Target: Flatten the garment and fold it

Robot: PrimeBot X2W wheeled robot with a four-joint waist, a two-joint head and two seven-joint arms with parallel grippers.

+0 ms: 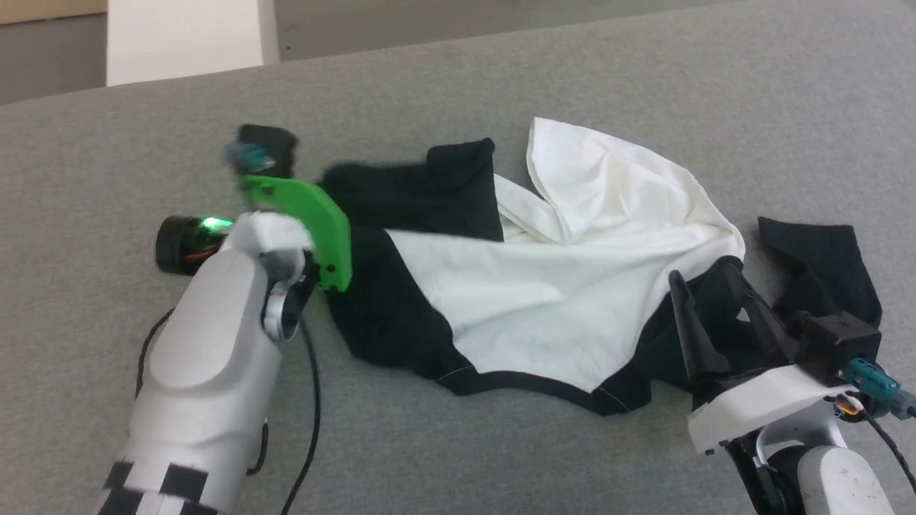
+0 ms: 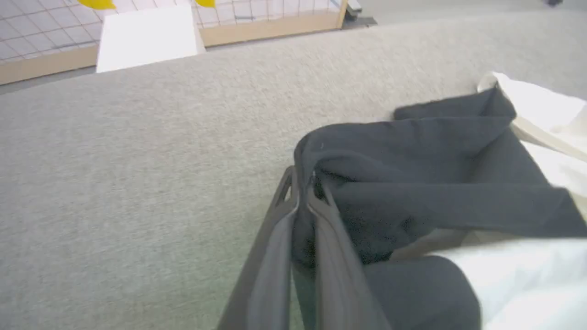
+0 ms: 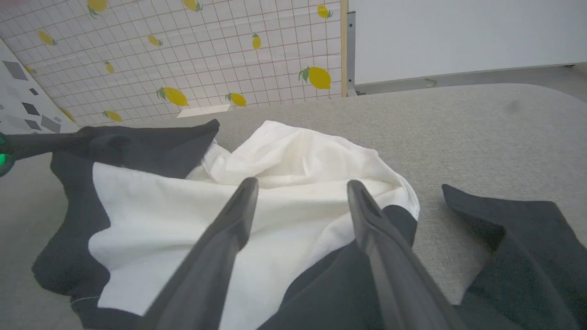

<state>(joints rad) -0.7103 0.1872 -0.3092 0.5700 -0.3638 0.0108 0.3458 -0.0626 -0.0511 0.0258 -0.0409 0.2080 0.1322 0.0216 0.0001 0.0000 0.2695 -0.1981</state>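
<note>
garment (image 1: pixel 565 286): crumpled, white body, black sleeves | left fingers (image 2: pixel 270 261): clenched on black edge | right fingers (image 3: pixel 224 233): released

We see a grey, felt-like surface (image 1: pixel 501 443) spread across the scene. Beyond its far left edge stands a white block (image 1: pixel 186 32). Farther back we see a white gridded panel (image 3: pixel 183 55) printed with yellow lemons (image 3: pixel 318 78), edged by a pale wooden frame (image 2: pixel 270 28). Right of the panel we see a plain white wall (image 3: pixel 458 36), with grey floor (image 3: pixel 458 77) at its foot.

Right tool (image 3: pixel 302 184), 2 fingers spread, seemingly over the crumpled garment (image 3: pixel 183 201).
</note>
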